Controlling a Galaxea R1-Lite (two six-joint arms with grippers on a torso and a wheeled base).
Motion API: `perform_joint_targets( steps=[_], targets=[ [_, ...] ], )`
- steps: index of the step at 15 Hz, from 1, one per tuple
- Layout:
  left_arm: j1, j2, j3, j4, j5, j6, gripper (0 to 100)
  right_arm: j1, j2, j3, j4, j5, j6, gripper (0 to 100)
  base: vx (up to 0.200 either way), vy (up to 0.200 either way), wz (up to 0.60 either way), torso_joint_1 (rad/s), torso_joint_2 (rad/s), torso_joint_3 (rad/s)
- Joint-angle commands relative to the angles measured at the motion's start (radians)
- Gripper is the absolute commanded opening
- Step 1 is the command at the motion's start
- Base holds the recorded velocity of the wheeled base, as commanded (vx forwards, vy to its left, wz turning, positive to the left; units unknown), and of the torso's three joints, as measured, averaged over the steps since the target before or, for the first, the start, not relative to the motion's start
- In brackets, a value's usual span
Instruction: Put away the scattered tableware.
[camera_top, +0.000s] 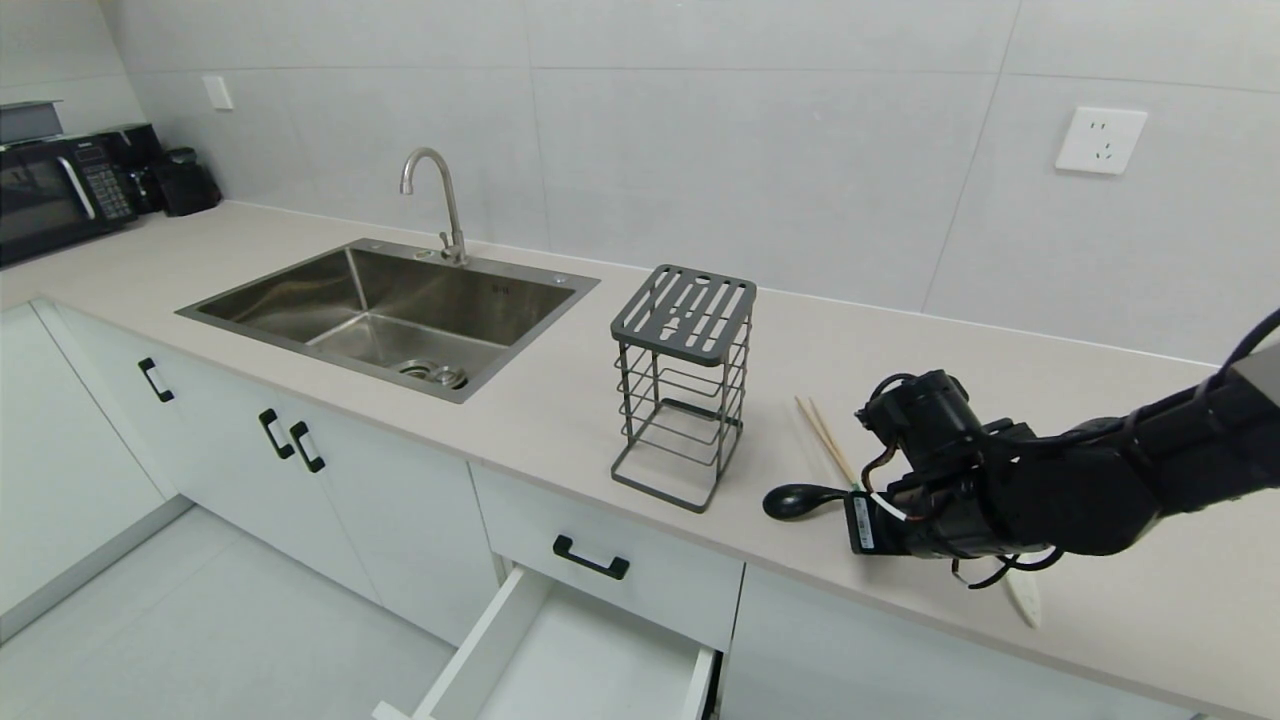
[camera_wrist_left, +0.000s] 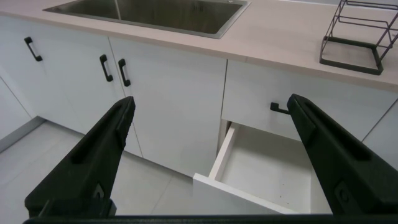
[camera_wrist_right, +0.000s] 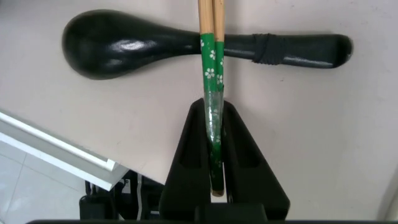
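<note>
green-ended chopsticks (camera_wrist_right: 211, 56) lie across the black spoon (camera_wrist_right: 124, 46), their ends pinched in the closed right gripper (camera_wrist_right: 214, 118).

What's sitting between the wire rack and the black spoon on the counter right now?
Nothing: the head view shows only bare countertop between the wire rack and the black spoon.
</note>
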Motion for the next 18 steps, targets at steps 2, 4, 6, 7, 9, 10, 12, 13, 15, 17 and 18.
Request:
perform_joint_targets(
  steps=[2,4,6,7,9,10,12,13,15,17,18],
  targets=[
    [0.0,0.001,0.0,0.0,-0.001,0.0,100,-0.022,-0.046,-0.004,0.0,-0.005,0.003,0,0.0,0.0,0.0,0.0,0.0,0.0],
    [0.0,0.001,0.0,0.0,-0.001,0.0,100,-0.032,-0.109,-0.002,0.0,-0.005,0.003,0,0.0,0.0,0.0,0.0,0.0,0.0],
    [0.0,0.001,0.0,0.0,0.001,0.0,100,-0.036,-0.184,0.015,-0.001,-0.003,-0.003,0,0.0,0.0,0.0,0.0,0.0,0.0],
    [0.0,0.001,0.0,0.0,-0.001,0.0,100,-0.035,-0.205,0.019,-0.001,-0.003,-0.005,0,0.0,0.0,0.0,0.0,0.0,0.0],
    [0.0,0.001,0.0,0.0,0.001,0.0,100,-0.013,-0.328,0.039,-0.001,0.006,-0.019,0,0.0,0.0,0.0,0.0,0.0,0.0],
    [0.0,0.001,0.0,0.0,-0.001,0.0,100,-0.005,-0.395,0.051,-0.001,0.015,-0.039,0,0.0,0.0,0.0,0.0,0.0,0.0],
    [0.0,0.001,0.0,0.0,0.001,0.0,100,0.007,-0.494,0.057,-0.008,0.075,-0.052,0,0.0,0.0,0.0,0.0,0.0,0.0],
    [0.0,0.001,0.0,0.0,0.001,0.0,100,0.027,-0.532,0.056,-0.009,0.095,-0.065,0,0.0,0.0,0.0,0.0,0.0,0.0],
    [0.0,0.001,0.0,0.001,-0.001,0.0,100,0.045,-0.586,0.059,-0.04,0.119,-0.094,0,0.0,0.0,0.0,0.0,0.0,0.0],
    [0.0,0.001,0.0,0.0,0.001,0.0,100,0.087,-0.635,0.074,-0.086,0.145,-0.106,0,0.0,0.0,0.0,0.0,0.0,0.0],
    [0.0,0.001,0.0,0.0,0.001,0.0,100,0.12,-0.672,0.077,-0.087,0.188,-0.124,0,0.0,0.0,0.0,0.0,0.0,0.0]
  ],
)
